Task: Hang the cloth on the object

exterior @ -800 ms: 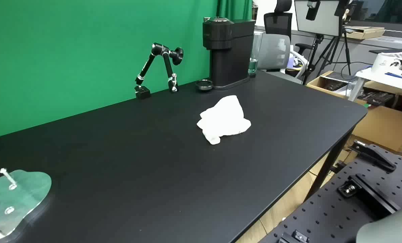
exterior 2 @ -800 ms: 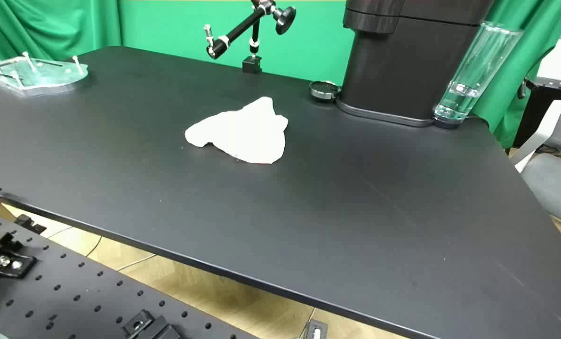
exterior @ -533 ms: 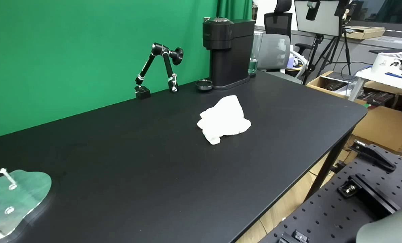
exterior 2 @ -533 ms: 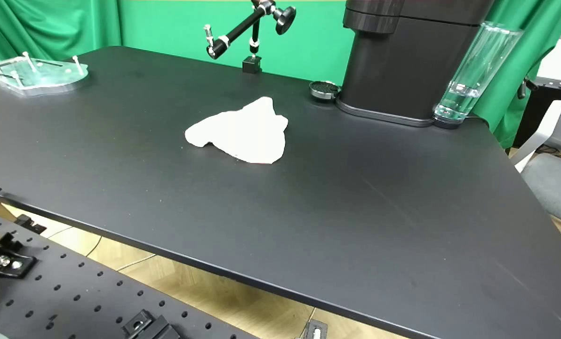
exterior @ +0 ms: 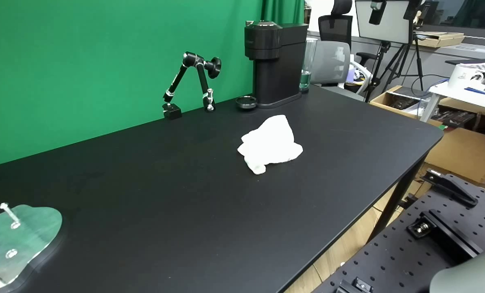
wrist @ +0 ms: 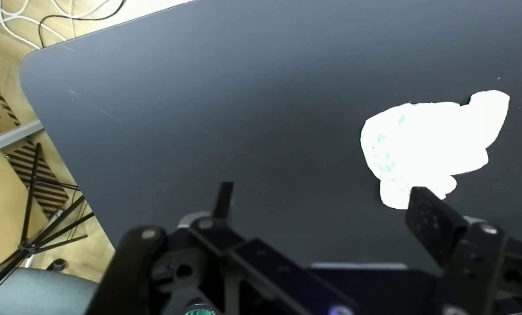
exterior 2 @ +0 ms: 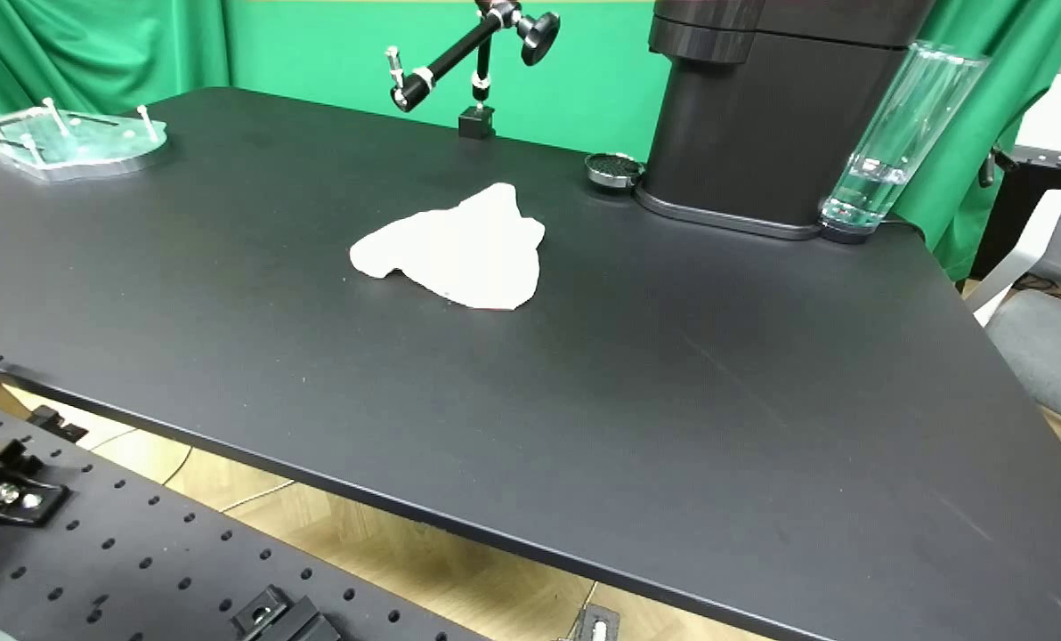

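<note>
I hold my Robotiq gripper (wrist: 321, 197) with its jaws spread wide. In the wrist view one finger (wrist: 223, 203) stands as a narrow strip; the opposite finger (wrist: 434, 225) tilts, its inner face turned toward the gap. Black linkage bars (wrist: 269, 271) run below them. In both exterior views a pale, rounded piece of my arm (exterior: 468, 270) shows at a bottom corner.

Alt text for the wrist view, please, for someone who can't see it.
A crumpled white cloth lies ungripped on the black table, right of centre. At the bottom, the gripper stands open, one fingertip overlapping the cloth's lower edge in the picture. Wood-look floor shows past the table's edge at left.
</note>
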{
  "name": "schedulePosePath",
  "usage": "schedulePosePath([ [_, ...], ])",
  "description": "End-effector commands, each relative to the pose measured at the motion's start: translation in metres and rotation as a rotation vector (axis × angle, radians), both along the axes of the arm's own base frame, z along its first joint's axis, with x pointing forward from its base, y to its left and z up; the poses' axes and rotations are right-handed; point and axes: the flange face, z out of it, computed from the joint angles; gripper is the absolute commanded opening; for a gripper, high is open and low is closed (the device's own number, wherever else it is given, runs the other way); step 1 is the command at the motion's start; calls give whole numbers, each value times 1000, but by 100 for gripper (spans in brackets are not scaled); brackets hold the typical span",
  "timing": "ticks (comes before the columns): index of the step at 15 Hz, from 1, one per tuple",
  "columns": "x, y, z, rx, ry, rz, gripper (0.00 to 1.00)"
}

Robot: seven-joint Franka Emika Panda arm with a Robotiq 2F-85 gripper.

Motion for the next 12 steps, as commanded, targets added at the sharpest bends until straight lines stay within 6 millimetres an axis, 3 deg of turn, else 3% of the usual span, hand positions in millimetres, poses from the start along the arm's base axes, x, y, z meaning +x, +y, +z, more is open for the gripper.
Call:
schedulePosePath([
  [1, 0, 0, 1, 0, 1, 0, 100],
  [3, 5, 8, -17, -5, -4, 29, 100],
  [5, 8, 24, -48, -19, -4, 81, 100],
  [10, 8, 88, -147, -9, -46, 267, 100],
  [11, 32, 93, -156, -6, -56, 303, 100],
  [12, 31, 107, -170, -5, -74, 343, 100],
])
